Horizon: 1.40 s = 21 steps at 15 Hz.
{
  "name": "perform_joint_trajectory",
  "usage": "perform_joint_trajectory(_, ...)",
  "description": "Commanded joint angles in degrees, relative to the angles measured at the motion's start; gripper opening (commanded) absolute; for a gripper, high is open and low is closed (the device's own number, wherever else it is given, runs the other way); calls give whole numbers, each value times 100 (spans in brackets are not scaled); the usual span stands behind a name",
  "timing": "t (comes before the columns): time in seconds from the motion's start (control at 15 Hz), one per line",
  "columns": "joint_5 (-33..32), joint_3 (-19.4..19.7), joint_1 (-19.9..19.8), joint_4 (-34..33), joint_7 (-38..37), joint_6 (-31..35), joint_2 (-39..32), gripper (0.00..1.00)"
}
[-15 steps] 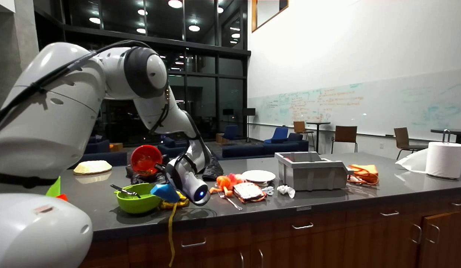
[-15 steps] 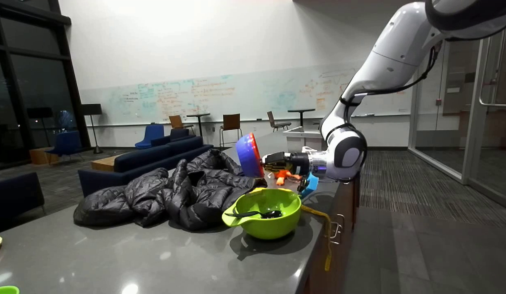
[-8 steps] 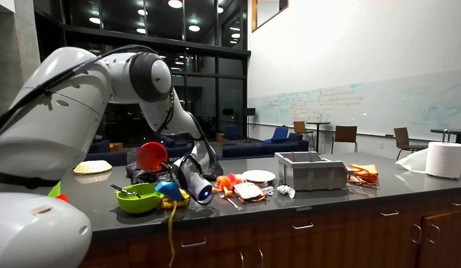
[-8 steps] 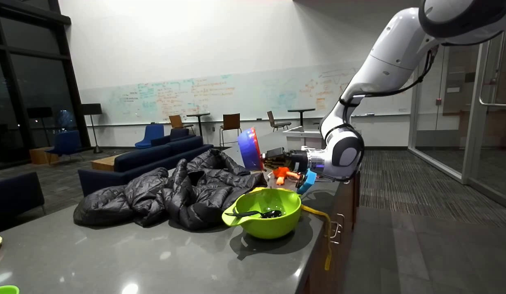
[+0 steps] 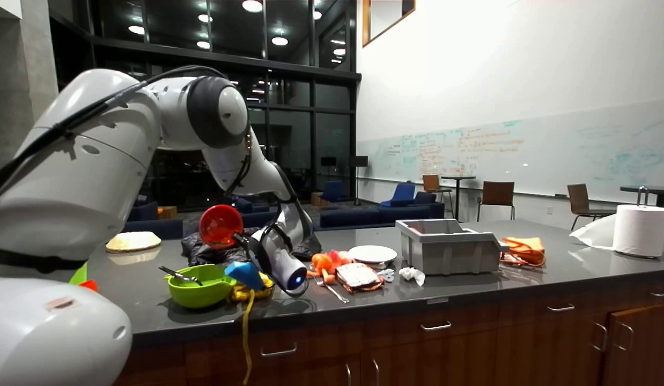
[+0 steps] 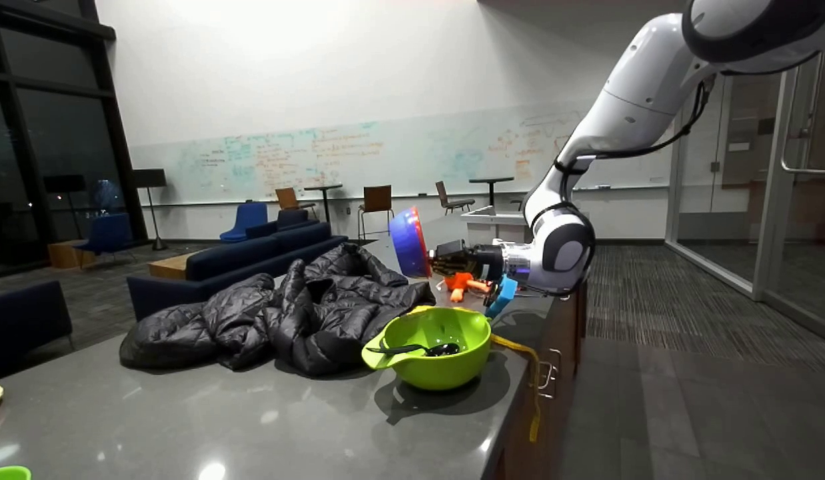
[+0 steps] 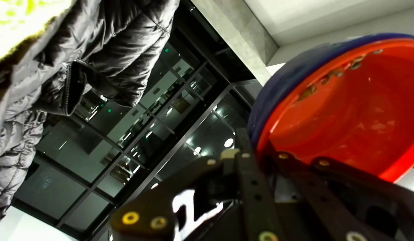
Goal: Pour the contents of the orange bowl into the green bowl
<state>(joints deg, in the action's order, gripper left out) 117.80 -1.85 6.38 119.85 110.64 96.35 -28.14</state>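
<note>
- Hand [image 7: 256, 142] is clamped on the rim of the orange bowl [image 7: 364, 117]. Bowl hangs in the air, tipped onto its side, off the surface [image 6: 252, 413].
- In an exterior view its mouth faces back toward the arm [image 6: 642, 87] and slightly up. I call it mid-pour, tilt too small to empty.
- Wrist view: brown bits [image 7: 309, 91] line the inner wall by the lip. Can't tell if any are in the green bowl [image 6: 439, 377].
- Green bowl sits upright on the surface, black utensil [image 6: 444, 349] in it. Orange bowl is above it in both exterior views.
- Aim: in an exterior view, orange bowl looks offset toward the gray bin [image 5: 450, 252]. I'd centre the lip over the green bowl before rolling more.
- Then roll slowly until the lip points down. I expect some brown bits to cling; small shakes, no swings.
- Pinch is one-sided, so the orange bowl may twist. No loosening mid-roll.
- Blue piece [image 6: 502, 298] below the wrist [image 6: 562, 250] is close to the green bowl; can't tell if touching. I'd want more height first, so it doesn't knock it.
- Black jacket [image 6: 306, 320] lies near; a miss probably lands there.
</note>
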Motion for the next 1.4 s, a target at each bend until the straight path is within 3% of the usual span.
perform_joint_trajectory(0.0, -39, 10, -25, 64, -200, -213, 28, 2)
perform_joint_trajectory(1.33, -129, 14, -1, 228, -589, -771, -114, 2)
